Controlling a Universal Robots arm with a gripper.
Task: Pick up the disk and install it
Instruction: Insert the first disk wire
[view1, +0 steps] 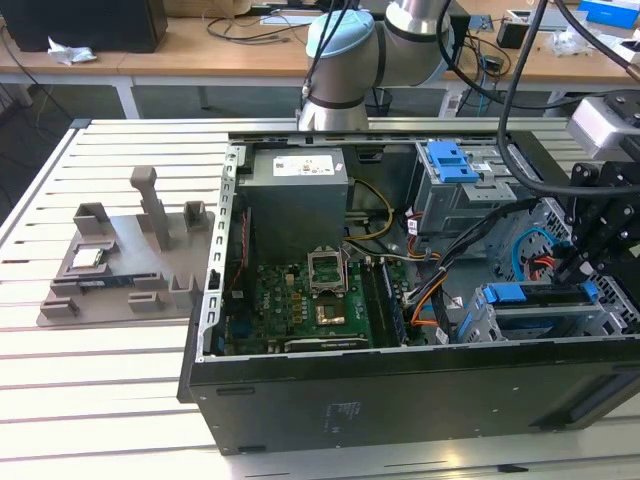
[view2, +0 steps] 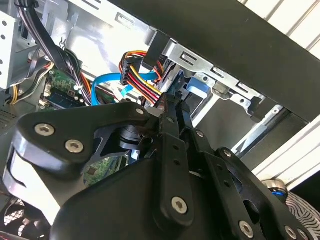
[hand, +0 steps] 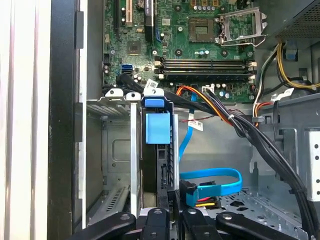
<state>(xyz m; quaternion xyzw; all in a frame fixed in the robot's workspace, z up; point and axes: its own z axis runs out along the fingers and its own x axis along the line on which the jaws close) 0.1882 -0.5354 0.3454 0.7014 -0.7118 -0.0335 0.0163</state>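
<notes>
Exterior view: an open computer case (view1: 400, 385) lies on its side on a slatted white tabletop (view1: 100, 390), the arm's grey-and-blue joint (view1: 345, 55) rising behind it.
Gripper: the black gripper (view1: 578, 262) reaches down into the case at the exterior view's right, just above the lower drive bay.
Disk: the disk (view1: 545, 305) sits edge-on in that grey metal bay, its blue carrier bracket along the upper edge; in the first wrist view the disk (hand: 158, 150) stands in its slot between the bay's metal walls, blue tab facing the motherboard.
Jaws: in the second wrist view the fingers (view2: 172, 112) come close together at the disk's blue bracket (view2: 192, 87); whether they grip it or merely press on it, I cannot tell.
Inside the case: a green motherboard (view1: 300, 305) with an empty processor socket, a grey power supply (view1: 295, 200), a second blue-latched drive cage (view1: 455, 185), orange and blue cables (hand: 210, 182).
Alongside: a grey parts fixture (view1: 125, 260) on the tabletop, well apart from the gripper.
</notes>
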